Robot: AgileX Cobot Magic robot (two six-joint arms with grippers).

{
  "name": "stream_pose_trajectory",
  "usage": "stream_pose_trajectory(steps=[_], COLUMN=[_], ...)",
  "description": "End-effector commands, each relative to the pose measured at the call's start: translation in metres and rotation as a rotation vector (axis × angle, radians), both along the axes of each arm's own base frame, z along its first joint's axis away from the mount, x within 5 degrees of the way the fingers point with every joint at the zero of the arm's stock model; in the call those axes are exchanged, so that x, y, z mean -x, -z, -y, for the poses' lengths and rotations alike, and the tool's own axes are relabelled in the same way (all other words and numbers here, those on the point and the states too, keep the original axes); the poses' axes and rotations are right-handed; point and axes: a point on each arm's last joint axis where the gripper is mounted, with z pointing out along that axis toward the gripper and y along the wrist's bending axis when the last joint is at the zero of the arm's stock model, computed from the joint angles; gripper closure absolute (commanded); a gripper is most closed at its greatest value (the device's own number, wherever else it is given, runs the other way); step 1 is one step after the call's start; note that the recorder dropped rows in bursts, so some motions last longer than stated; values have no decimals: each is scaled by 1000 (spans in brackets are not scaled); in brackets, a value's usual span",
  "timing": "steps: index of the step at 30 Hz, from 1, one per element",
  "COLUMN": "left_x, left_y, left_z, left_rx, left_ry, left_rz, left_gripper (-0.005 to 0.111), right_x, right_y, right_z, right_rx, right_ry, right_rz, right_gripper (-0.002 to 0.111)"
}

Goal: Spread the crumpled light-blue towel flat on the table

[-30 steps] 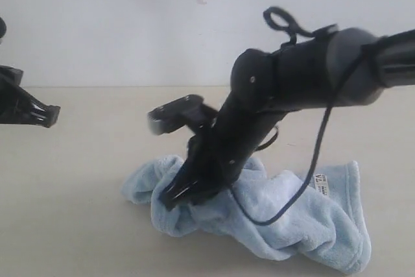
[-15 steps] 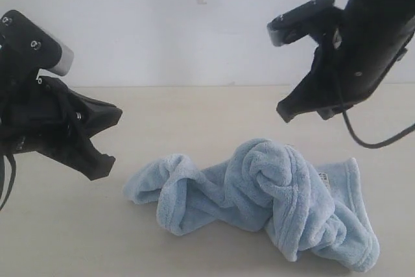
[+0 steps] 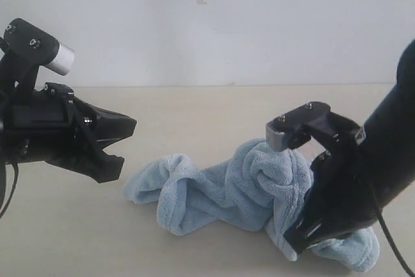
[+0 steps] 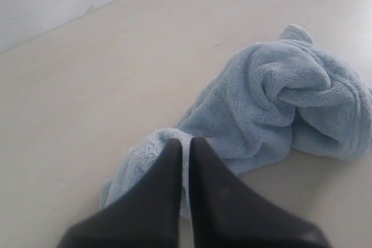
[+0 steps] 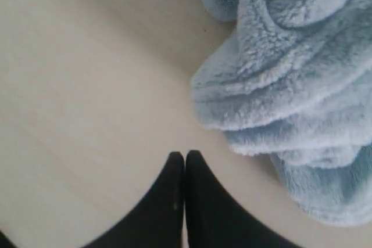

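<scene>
Two black grippers are flanking the crumpled towel [image 3: 220, 192], which is lying in a twisted, bunched heap on the beige table [image 3: 194, 105], toward the front and right of centre in the exterior view. The left gripper [image 3: 126, 144] is hovering above the table just off the towel's left end, its jaws pressed together and carrying nothing; in its wrist view the closed fingertips [image 4: 174, 150] are pointing at the nearest fold. The right gripper [image 3: 295, 248] is reaching down low in front of the towel's right end, its jaws likewise shut and empty. In its wrist view the tips are sitting over bare table just beside a thick rolled edge of the cloth, though whether they are touching the surface is hard to tell. Behind the table, a pale wall [image 3: 194, 30] is filling the background.
</scene>
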Motion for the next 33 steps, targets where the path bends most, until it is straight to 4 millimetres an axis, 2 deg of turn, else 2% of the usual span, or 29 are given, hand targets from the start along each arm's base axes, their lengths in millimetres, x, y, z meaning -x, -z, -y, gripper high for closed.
stream_pose_trajectory(steps=[1, 6, 12, 14, 17, 23, 28, 33], left_x=[1, 1, 0, 0, 0, -1, -1, -1], left_y=[0, 0, -1, -1, -1, -1, -1, -1], left_z=[0, 0, 0, 0, 0, -2, -2, -2], left_rx=[7, 54, 67, 70, 70, 62, 62, 62], left_ry=[-2, -29, -41, -42, -42, -63, -63, -63], left_rz=[-8, -32, -38, -40, -40, -32, -32, -32], left_gripper=[103, 103, 103, 103, 103, 103, 103, 103], right_x=[4, 5, -8, -13, -26, -51, -62, -83], right_y=[22, 42, 61, 75, 84, 66, 47, 36], right_z=[1, 3, -1, -2, -3, -9, -8, 10], right_rx=[-58, -39, -39, -22, -21, -79, -150, -167], right_ry=[-45, -35, 40, 51, 93, 158, 257, 368], right_rz=[105, 96, 104, 91, 187, 378, 533, 732], right_gripper=[100, 73, 71, 71, 71, 71, 71, 71])
